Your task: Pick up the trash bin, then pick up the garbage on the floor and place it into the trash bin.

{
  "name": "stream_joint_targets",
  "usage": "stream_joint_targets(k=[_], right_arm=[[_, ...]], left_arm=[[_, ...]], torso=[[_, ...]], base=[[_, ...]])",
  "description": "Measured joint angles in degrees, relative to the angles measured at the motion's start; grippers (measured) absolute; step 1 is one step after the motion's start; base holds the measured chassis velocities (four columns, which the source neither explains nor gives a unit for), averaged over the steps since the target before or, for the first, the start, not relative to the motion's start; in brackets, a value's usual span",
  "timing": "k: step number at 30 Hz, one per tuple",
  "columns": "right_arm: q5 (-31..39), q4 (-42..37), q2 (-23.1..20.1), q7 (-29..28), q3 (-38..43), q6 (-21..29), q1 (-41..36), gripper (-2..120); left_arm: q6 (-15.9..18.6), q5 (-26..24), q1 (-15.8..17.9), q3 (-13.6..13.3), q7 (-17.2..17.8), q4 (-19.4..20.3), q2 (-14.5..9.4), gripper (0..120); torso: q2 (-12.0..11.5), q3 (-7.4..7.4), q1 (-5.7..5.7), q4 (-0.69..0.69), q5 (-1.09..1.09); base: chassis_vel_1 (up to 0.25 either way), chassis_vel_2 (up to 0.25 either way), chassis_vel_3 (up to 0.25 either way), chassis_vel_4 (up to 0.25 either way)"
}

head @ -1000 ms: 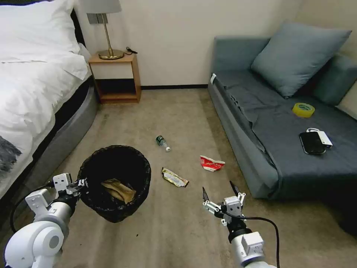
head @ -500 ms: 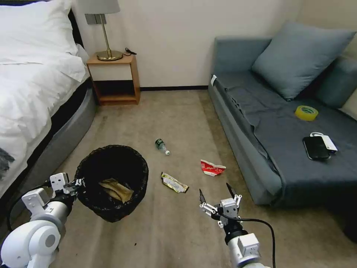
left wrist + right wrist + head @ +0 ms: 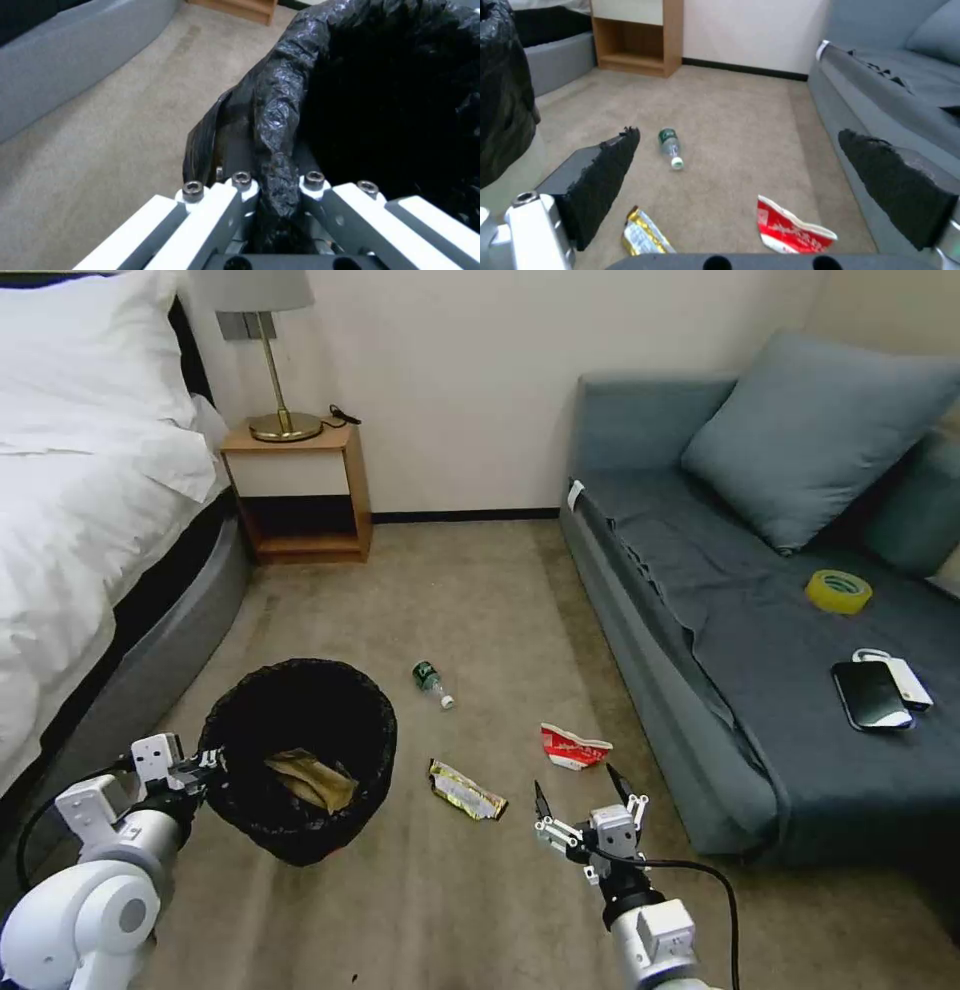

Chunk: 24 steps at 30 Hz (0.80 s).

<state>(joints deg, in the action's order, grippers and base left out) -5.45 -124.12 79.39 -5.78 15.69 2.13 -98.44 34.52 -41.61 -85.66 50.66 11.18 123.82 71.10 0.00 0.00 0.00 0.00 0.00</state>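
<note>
The small round black trash bin (image 3: 297, 760), lined with a crinkly black plastic bag, sits low at the robot's left front beside the bed, with a piece of crumpled tan paper (image 3: 312, 778) lying inside it. The left gripper (image 3: 205, 761) is clamped on the bin's near rim, a fold of the liner squeezed between its white fingers (image 3: 226, 204). The right gripper (image 3: 580, 792) hangs with its black-padded fingers (image 3: 605, 180) spread wide and holding nothing, above the beige carpet near a yellow-gold snack wrapper (image 3: 466, 790), a red-and-white crumpled wrapper (image 3: 572, 746) and a small green bottle with a white cap (image 3: 431, 682).
</note>
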Motion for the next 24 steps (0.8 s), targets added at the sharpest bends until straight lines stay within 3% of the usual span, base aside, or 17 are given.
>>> stream_joint_targets(k=[24], right_arm=[[3.6, 4.0, -2.6, -0.7, -4.2, 0.5, 4.8, 100]], left_arm=[[-0.1, -0.6, -0.2, 1.5, -0.2, -0.6, 0.5, 3]], torso=[[0.0, 0.00, 0.01, 0.00, 0.00]], base=[[-0.127, 0.124, 0.123, -0.124]])
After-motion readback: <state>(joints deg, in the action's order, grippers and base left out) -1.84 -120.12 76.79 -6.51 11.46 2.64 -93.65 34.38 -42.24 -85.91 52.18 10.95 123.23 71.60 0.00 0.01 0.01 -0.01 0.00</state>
